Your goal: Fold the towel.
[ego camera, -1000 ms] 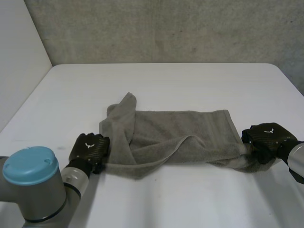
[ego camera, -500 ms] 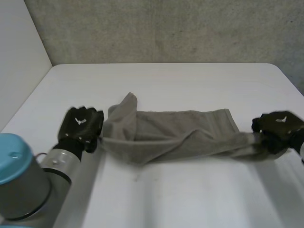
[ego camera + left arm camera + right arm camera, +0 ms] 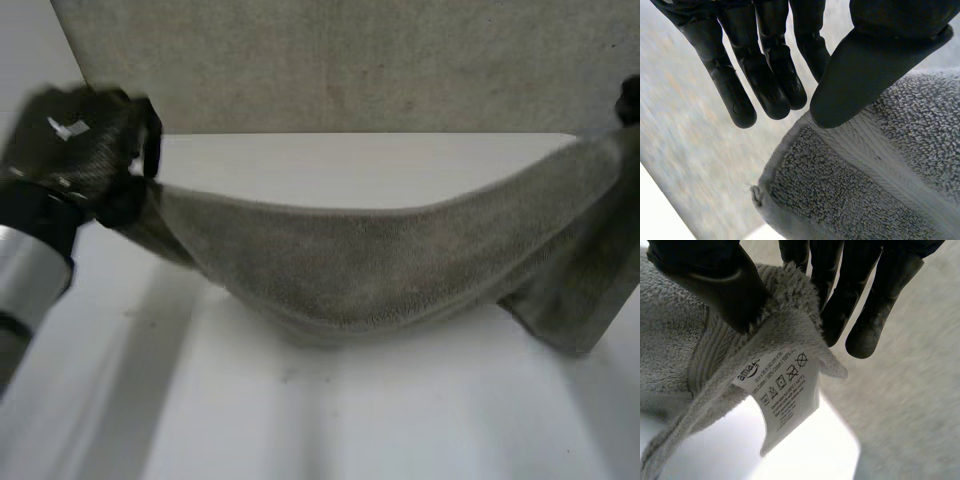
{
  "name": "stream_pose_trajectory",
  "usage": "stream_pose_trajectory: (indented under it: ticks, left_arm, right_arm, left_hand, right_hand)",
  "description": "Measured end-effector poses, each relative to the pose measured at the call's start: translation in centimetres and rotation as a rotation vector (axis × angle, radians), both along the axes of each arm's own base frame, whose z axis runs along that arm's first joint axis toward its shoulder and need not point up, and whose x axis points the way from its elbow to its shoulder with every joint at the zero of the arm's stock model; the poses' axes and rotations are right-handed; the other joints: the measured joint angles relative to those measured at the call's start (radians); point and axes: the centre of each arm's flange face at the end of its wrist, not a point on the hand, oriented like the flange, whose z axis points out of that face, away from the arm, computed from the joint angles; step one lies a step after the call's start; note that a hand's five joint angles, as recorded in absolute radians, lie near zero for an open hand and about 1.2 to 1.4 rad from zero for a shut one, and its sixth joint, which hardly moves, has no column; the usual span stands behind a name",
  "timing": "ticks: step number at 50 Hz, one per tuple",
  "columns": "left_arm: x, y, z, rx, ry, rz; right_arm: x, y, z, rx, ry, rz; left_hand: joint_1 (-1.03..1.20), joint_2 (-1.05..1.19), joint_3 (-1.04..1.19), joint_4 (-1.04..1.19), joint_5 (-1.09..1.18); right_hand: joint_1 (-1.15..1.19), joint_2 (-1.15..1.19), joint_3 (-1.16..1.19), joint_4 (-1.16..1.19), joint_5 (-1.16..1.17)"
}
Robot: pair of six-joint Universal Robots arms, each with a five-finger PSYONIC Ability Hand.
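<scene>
The grey towel [image 3: 380,270] hangs stretched between my two hands above the white table [image 3: 350,420], sagging in the middle. Its right end droops in a fold down toward the table. High at the left, my left hand [image 3: 80,150] is shut on the towel's left corner. In the left wrist view the thumb [image 3: 865,65] presses the towel's hemmed corner [image 3: 865,190] against the fingers. My right hand [image 3: 630,100] is high at the far right. In its wrist view its thumb [image 3: 710,280] and fingers pinch a towel corner [image 3: 670,355] that bears a white care label [image 3: 785,390].
A grey wall [image 3: 350,60] closes off the far side of the table. A pale wall [image 3: 30,60] stands at the left.
Both hands have risen with the towel's ends. The towel has left the table, where it lay crumpled, and now hangs spread between them.
</scene>
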Motion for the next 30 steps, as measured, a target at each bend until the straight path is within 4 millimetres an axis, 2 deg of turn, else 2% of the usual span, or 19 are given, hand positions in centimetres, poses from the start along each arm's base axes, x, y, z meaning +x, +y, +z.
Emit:
stream_pose_trajectory:
  ticks: [2, 5, 8, 11, 13, 14, 18, 21, 22, 23, 24, 27, 29, 30]
  left_arm:
    - [-0.5, -1.6, -2.4, 0.077, -0.036, 0.009]
    - [-1.0, -3.2, -4.8, 0.144, -0.068, 0.015]
    - [-1.9, -5.6, -7.8, 0.216, -0.106, 0.018]
    - [-2.8, -7.6, -8.9, 0.226, -0.125, 0.018]
    - [-3.7, -9.8, -9.0, 0.199, -0.13, 0.019]
    - [-3.9, -10.2, -8.9, 0.189, -0.129, 0.019]
    - [-5.5, -13.7, -5.4, 0.047, -0.079, 0.024]
    - [-6.3, -15.7, 0.3, -0.139, 0.01, 0.031]
    - [-6.4, -15.9, 1.3, -0.173, 0.027, 0.031]
    - [-6.5, -16.2, 3.7, -0.251, 0.068, 0.033]
    - [-6.5, -16.3, 4.8, -0.286, 0.087, 0.034]
    - [-6.3, -15.9, 10.3, -0.472, 0.194, 0.035]
    - [-6.1, -15.4, 12.3, -0.541, 0.239, 0.032]
    - [-6.0, -15.3, 12.7, -0.554, 0.25, 0.031]
  right_arm:
    - [-0.2, -1.4, -1.8, 0.073, 0.037, 0.008]
    - [-0.1, -2.9, -4.1, 0.154, 0.073, 0.021]
    - [0.5, -4.7, -6.9, 0.237, 0.119, 0.037]
    - [1.5, -6.0, -8.3, 0.255, 0.152, 0.043]
    - [2.7, -7.6, -9.0, 0.226, 0.181, 0.043]
    - [3.0, -8.0, -9.0, 0.21, 0.185, 0.041]
    - [4.9, -11.4, -6.9, -0.005, 0.163, 0.011]
    - [6.1, -13.8, -2.1, -0.288, 0.058, -0.028]
    - [6.2, -14.0, -1.3, -0.329, 0.038, -0.033]
    - [6.4, -14.4, 1.0, -0.44, -0.023, -0.044]
    - [6.5, -14.4, 2.0, -0.485, -0.049, -0.046]
    - [6.4, -13.7, 7.0, -0.679, -0.194, -0.05]
    - [6.3, -13.1, 8.3, -0.713, -0.245, -0.045]
    - [6.3, -12.9, 8.4, -0.713, -0.254, -0.044]
  left_hand:
    - [0.0, 0.0, 0.0, 0.0, 0.0]
    - [0.0, 0.0, 0.0, 0.0, 0.0]
    - [0.0, 0.0, 0.0, 0.0, 0.0]
    - [0.0, 0.0, 0.0, 0.0, 0.0]
    - [0.0, 0.0, 0.0, 0.0, 0.0]
    - [0.0, 0.0, 0.001, 0.0, 0.0]
    - [0.0, 0.001, 0.001, 0.0, 0.0]
    - [0.0, 0.001, 0.001, 0.0, 0.0]
    - [0.0, 0.001, 0.001, 0.0, 0.0]
    - [0.0, 0.001, 0.001, 0.0, 0.0]
    - [0.0, 0.001, 0.001, 0.0, 0.0]
    - [0.0, 0.001, 0.001, 0.0, 0.0]
    - [0.0, 0.001, 0.001, 0.0, 0.006]
    - [0.0, 0.001, 0.001, 0.0, 0.008]
  right_hand:
    - [0.0, 0.0, 0.0, 0.0, 0.0]
    - [0.0, 0.0, 0.0, 0.0, 0.0]
    - [0.0, 0.0, 0.0, 0.0, 0.0]
    - [0.0, 0.0, 0.0, 0.0, 0.0]
    - [0.0, 0.0, 0.0, 0.0, 0.0]
    - [0.0, 0.0, 0.0, 0.0, 0.0]
    - [0.0, 0.0, 0.0, 0.0, 0.0]
    - [0.0, 0.0, 0.0, 0.0, 0.0]
    - [0.0, 0.0, 0.0, 0.0, 0.0]
    - [0.0, 0.0, 0.0, 0.0, 0.0]
    - [0.0, 0.0, 0.0, 0.0, 0.0]
    - [0.0, 0.0, 0.0, 0.0, 0.0]
    - [0.0, 0.0, 0.0, 0.0, 0.0]
    - [0.0, 0.0, 0.0, 0.0, 0.0]
